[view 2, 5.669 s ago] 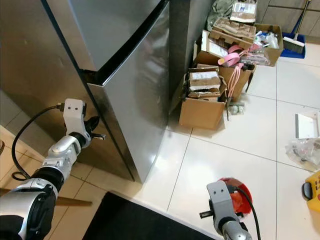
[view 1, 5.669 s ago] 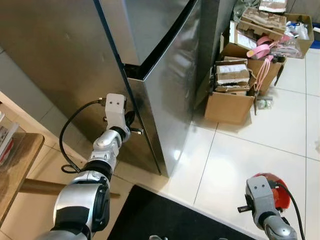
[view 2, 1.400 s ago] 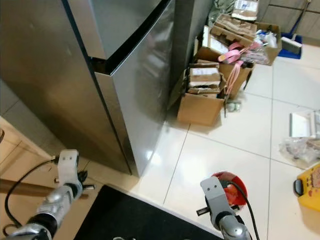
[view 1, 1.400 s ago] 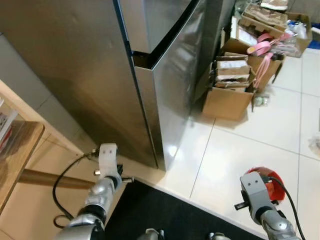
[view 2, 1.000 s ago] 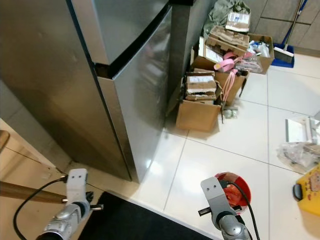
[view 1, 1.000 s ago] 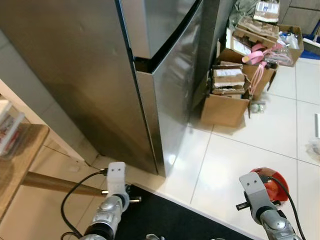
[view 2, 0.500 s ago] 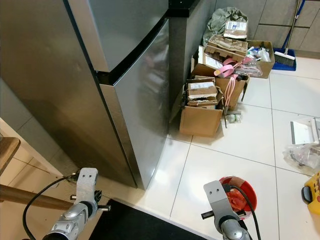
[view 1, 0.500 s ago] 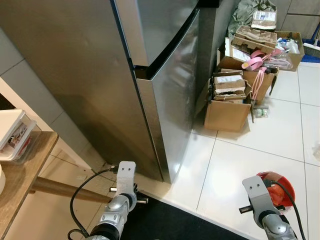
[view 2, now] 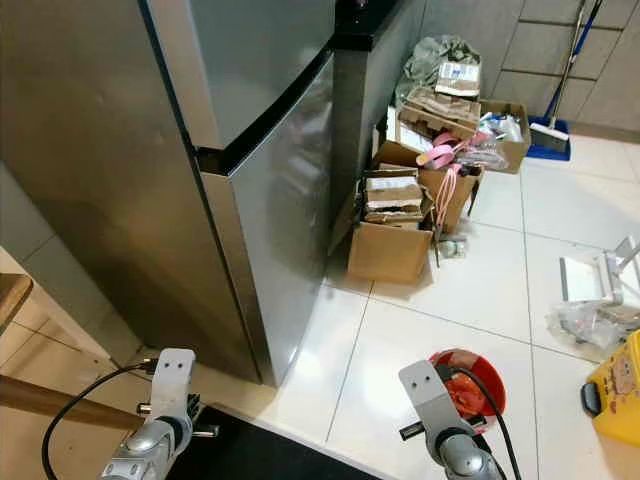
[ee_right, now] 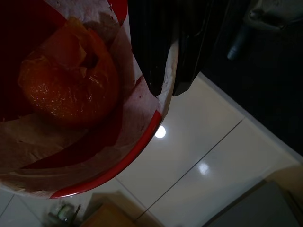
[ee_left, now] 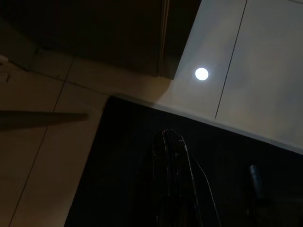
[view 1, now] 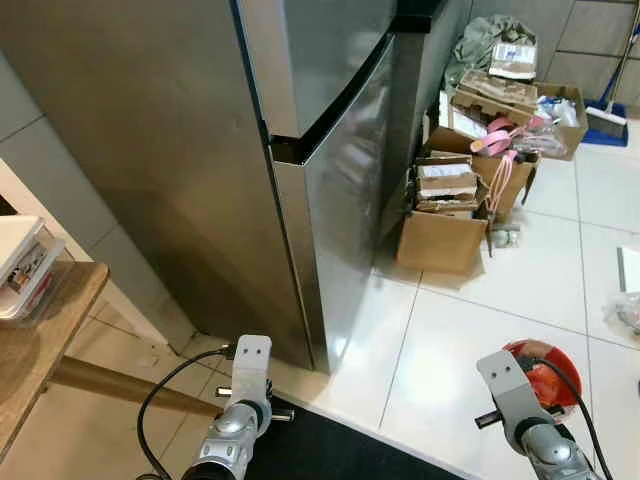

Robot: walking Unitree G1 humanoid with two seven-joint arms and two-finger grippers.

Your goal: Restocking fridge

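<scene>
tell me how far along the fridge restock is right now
Nothing looks stocked yet: the fridge stands with both doors closed. In hand, the right gripper is clamped on the rim of a red bowl lined with paper and holding what looks like an orange, low over the floor tiles. The left gripper hangs shut over the black mat, holding nothing. Left to do: open a door and put the bowl inside.

Brushed steel fridge [view 1: 330, 210], glossy tiles [view 1: 470, 330]
</scene>
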